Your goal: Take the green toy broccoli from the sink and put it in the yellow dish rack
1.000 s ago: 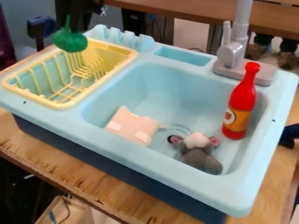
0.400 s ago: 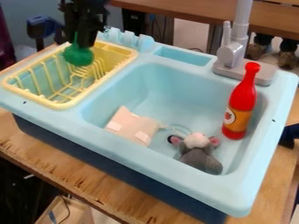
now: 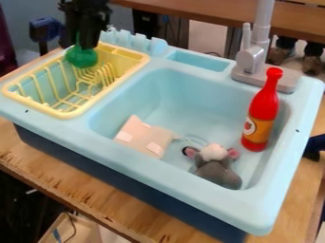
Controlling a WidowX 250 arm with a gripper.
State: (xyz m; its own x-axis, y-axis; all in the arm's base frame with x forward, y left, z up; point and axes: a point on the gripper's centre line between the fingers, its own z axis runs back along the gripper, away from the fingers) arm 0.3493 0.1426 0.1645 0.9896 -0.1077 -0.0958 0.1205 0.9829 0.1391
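At the upper left of the camera view the black gripper (image 3: 81, 39) hangs over the back of the yellow dish rack (image 3: 66, 114), shut on the stem of a round green toy vegetable (image 3: 82, 57). The vegetable's round part is below the fingertips, in front of the rack's back part; whether it touches the rack I cannot tell. In the sink basin (image 3: 184, 90) a red bottle (image 3: 262, 111) leans upright at the right. A grey plush mouse (image 3: 217, 168) lies near the front, and a pale pink cloth-like piece (image 3: 145, 136) is at its left.
A grey faucet (image 3: 254, 54) rises from the sink's back right. Small blue pegs (image 3: 134, 40) stand along the back rim beside the rack. The sink unit sits on a wooden table (image 3: 82, 190). A dark blue object (image 3: 315, 146) is at the right edge.
Compared with a second ago, the green vegetable is lower and slightly right, over the rack, with the gripper now in clear view. Since the later earlier frame, both have shifted slightly up and left.
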